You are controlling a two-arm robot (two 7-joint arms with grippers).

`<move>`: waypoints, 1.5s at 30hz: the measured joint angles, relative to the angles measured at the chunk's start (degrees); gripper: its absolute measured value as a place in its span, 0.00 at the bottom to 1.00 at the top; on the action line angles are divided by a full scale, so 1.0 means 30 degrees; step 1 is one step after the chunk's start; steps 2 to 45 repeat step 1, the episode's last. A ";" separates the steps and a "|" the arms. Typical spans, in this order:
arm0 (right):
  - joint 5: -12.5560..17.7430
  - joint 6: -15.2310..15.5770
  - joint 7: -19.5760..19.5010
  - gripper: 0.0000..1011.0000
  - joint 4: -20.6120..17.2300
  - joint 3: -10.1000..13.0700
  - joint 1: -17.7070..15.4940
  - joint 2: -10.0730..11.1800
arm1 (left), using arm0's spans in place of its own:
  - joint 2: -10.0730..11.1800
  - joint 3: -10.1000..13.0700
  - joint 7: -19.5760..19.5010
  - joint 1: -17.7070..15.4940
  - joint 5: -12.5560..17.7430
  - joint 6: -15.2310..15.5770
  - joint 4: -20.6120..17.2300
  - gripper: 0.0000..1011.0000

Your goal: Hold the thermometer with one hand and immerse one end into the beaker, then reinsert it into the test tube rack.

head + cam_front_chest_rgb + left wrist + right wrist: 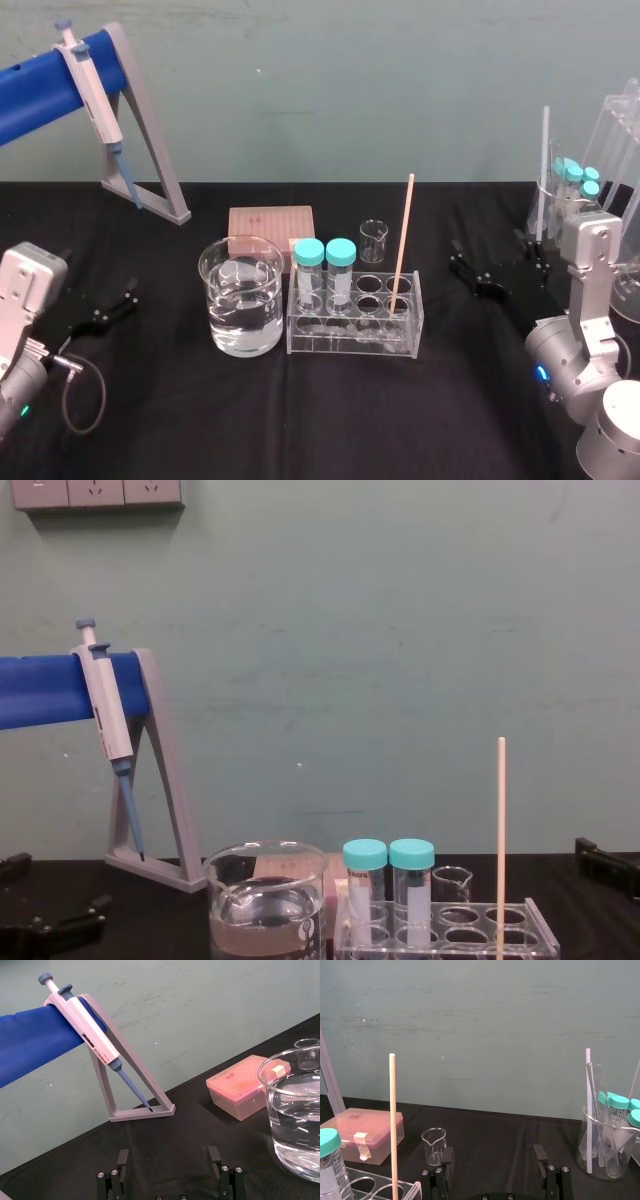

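Note:
The thermometer (403, 240), a thin cream rod, stands upright in a right-hand hole of the clear test tube rack (350, 345); it also rises in the chest view (501, 840) and the right wrist view (393, 1120). The large beaker (240, 300), part full of clear liquid, sits just left of the rack. My right gripper (495, 265) hovers low over the table to the right of the rack, open and holding nothing (493, 1157). My left gripper (108, 310) rests at the far left, open and holding nothing (168, 1160), facing the pipette stand with the beaker (295, 1110) off to its side.
Two teal-capped tubes (325, 270) fill the rack's left holes. Behind it are a pink tip box (270, 220) and a tiny beaker (373, 240). The pipette (95, 90) hangs on its grey stand (160, 170) at back left. Glassware with tubes (570, 200) crowds the right edge.

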 joint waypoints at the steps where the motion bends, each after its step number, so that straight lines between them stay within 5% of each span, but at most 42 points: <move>1: 0.0000 0.0000 0.0001 0.99 -0.0001 0.0000 0.0000 -0.0001 | 0.0000 0.0000 0.0000 0.0000 0.0000 0.0001 -0.0001 0.99; 45: 0.0000 0.0000 0.0001 0.99 -0.0001 0.0000 0.0000 -0.0001 | 0.0000 0.0000 0.0000 0.0000 0.0000 0.0001 -0.0001 0.99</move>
